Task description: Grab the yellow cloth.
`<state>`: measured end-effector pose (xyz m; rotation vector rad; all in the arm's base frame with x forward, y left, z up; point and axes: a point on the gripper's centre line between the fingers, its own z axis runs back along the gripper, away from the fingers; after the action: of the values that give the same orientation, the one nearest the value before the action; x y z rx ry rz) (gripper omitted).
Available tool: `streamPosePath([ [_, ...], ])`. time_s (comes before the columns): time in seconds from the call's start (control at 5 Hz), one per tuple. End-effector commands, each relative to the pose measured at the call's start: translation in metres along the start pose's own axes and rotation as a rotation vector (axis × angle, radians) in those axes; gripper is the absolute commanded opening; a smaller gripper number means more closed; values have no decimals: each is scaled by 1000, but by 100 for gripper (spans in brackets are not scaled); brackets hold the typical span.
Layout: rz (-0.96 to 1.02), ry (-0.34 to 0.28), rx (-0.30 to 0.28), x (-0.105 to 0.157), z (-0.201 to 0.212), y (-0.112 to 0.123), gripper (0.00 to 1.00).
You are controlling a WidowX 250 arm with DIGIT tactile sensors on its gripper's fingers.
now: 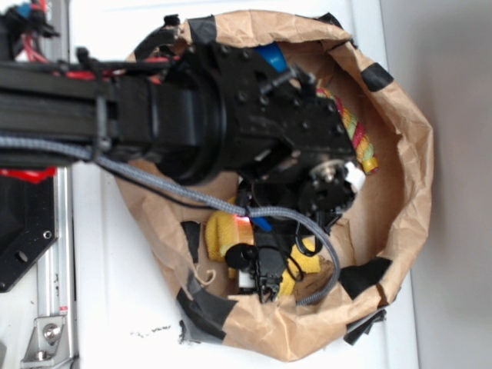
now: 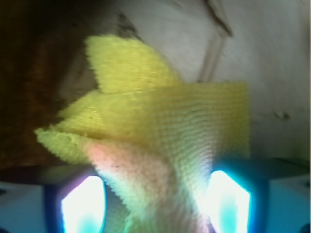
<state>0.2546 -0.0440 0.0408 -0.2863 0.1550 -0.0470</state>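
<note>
A white tabletop (image 1: pixel 108 254) carries a brown paper bag (image 1: pixel 407 154) rolled open and patched with black tape. The black arm (image 1: pixel 154 115) reaches in from the left, over the bag. Its gripper (image 2: pixel 155 204) has its fingers apart, straddling a fold of the yellow cloth (image 2: pixel 160 121), which lies low in the bag. I'd judge the approach done, the closing and lifting left. The striped rope toy (image 1: pixel 360 134) sits at the right. No readable writing anywhere.
</note>
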Motion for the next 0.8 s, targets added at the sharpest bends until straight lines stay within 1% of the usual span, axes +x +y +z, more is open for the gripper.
streamPosePath([
  [0.0,38,-87,74,0,15,-2,0],
  [0.2,70,-138,111,1,37,3,0],
  [0.4,80,-371,116,-12,94,16,0],
  [0.6,187,-540,295,-38,145,14,0],
])
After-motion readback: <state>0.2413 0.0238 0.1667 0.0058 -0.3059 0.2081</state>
